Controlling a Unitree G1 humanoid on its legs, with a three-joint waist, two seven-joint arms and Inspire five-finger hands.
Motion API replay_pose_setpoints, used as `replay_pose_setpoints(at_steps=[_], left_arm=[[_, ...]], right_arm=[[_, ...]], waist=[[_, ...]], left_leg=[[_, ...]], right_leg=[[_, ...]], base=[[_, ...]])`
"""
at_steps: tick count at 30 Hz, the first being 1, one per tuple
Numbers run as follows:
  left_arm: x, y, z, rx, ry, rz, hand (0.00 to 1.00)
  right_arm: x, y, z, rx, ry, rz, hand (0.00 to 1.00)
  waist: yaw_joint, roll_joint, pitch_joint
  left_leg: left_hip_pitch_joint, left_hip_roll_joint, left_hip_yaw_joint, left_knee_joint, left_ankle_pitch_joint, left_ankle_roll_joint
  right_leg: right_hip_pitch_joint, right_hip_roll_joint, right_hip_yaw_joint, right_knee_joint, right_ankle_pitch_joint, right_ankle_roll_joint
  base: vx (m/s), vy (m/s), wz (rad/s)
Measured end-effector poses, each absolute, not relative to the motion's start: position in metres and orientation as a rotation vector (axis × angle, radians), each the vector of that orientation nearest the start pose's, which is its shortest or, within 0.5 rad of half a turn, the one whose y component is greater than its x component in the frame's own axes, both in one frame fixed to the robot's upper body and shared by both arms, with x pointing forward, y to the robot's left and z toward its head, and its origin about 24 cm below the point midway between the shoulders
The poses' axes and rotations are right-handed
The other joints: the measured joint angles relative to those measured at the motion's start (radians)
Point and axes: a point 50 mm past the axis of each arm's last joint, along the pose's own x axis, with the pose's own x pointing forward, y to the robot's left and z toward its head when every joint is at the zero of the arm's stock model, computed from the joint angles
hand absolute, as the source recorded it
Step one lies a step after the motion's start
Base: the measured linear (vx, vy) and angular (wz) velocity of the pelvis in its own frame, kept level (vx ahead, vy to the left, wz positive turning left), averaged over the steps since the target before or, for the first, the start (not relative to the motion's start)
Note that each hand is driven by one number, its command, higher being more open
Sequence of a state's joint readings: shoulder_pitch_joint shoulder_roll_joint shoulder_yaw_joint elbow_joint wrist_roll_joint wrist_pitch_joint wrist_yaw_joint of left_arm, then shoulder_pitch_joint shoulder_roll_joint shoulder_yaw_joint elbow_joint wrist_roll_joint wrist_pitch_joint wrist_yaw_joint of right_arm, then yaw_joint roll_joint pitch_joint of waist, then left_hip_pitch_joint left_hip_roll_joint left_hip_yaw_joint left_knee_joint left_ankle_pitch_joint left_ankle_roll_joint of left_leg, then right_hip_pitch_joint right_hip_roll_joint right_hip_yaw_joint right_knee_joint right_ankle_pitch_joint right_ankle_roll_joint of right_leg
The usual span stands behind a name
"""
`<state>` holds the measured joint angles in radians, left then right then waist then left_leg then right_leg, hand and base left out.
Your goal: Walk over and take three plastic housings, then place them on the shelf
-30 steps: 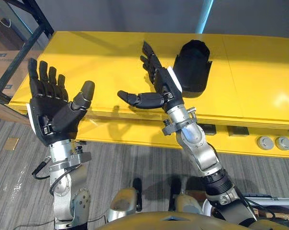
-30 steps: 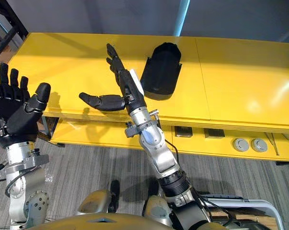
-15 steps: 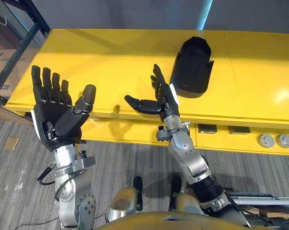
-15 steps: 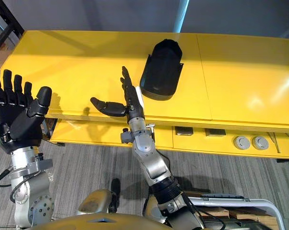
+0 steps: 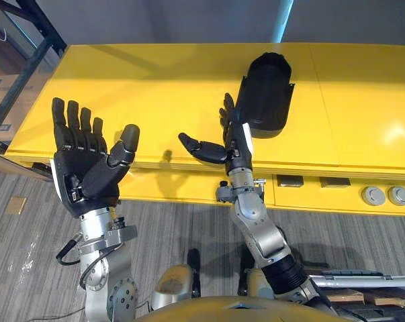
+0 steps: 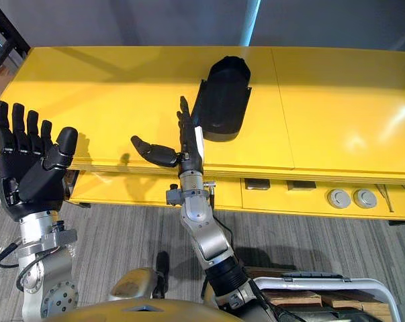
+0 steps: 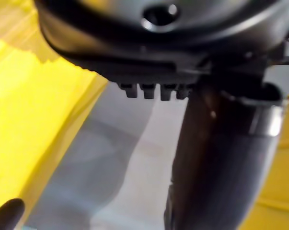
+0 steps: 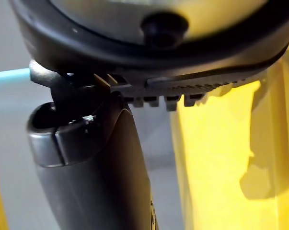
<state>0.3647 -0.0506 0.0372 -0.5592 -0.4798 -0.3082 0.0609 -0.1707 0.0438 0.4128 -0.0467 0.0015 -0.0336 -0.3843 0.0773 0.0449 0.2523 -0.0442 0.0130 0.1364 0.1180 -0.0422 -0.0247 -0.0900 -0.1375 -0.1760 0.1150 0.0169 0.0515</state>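
Right hand (image 5: 234,139) open, fingers straight, thumb spread, edge-on over the front lip of the yellow surface (image 5: 148,80), just beside the black plastic housing (image 5: 266,94) lying there ungrasped. Left hand (image 5: 86,171) spread wide too, well apart by the near edge. Risk: straight fingers could shove that smooth housing away rather than wrap it.

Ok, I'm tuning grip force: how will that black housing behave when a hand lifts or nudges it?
Probably stiff and light for its size: the housing looks like a thin-walled moulded shell. Its smooth surface on the glossy table suggests it may slide when nudged rather than stay put. It lies low on a broad side, so tipping or rolling seems unlikely.
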Motion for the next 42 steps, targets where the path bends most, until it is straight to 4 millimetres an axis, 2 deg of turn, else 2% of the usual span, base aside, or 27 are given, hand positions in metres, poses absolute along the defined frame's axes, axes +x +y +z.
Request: replay_pose_setpoints(at_steps=[9,23,30,36,39,42], left_arm=[[0.168,0.181,0.119,-0.502,-0.525,0.2,1.0],[0.165,0.175,0.113,-0.52,-0.491,0.186,1.0],[0.165,0.174,0.113,-0.522,-0.491,0.18,1.0],[0.165,0.174,0.113,-0.52,-0.491,0.178,1.0],[0.165,0.174,0.114,-0.513,-0.493,0.167,1.0],[0.165,0.174,0.114,-0.504,-0.494,0.157,1.0]], right_arm=[[0.258,-0.058,0.089,0.048,-0.209,0.01,1.0],[0.255,-0.066,0.082,0.048,-0.183,-0.012,1.0],[0.253,-0.066,0.089,0.054,-0.214,0.018,1.0],[0.251,-0.059,0.094,0.064,-0.262,0.146,1.0],[0.242,-0.053,0.11,0.102,-0.341,0.236,1.0],[0.228,-0.054,0.129,0.167,-0.457,0.322,1.0]], waist=[[0.0,0.008,-0.044],[-0.001,0.007,-0.074],[-0.002,0.007,-0.084],[-0.004,0.006,-0.103],[-0.011,0.005,-0.107],[-0.023,-0.007,-0.127]], left_leg=[[0.001,0.001,0.019,-0.003,0.0,0.0],[0.019,-0.001,0.032,-0.02,0.005,-0.001],[0.019,-0.001,0.033,-0.022,0.006,0.0],[0.02,-0.001,0.031,-0.026,0.007,0.0],[0.022,-0.003,0.028,-0.031,0.007,0.0],[0.025,-0.004,0.031,-0.037,0.007,0.0]], right_leg=[[-0.013,0.0,0.017,0.005,0.0,0.001],[-0.009,0.001,0.028,0.004,0.003,0.004],[-0.009,0.001,0.029,0.004,0.003,0.004],[-0.004,0.002,0.029,-0.01,0.007,0.008],[0.009,0.004,0.03,-0.035,0.016,0.013],[0.027,0.009,0.032,-0.075,0.035,0.015]], base=[[-0.01,0.004,-0.06],[0.0,0.001,-0.01],[0.0,0.0,0.0],[0.0,0.0,0.0],[0.0,0.007,0.03],[0.02,0.008,-0.02]])
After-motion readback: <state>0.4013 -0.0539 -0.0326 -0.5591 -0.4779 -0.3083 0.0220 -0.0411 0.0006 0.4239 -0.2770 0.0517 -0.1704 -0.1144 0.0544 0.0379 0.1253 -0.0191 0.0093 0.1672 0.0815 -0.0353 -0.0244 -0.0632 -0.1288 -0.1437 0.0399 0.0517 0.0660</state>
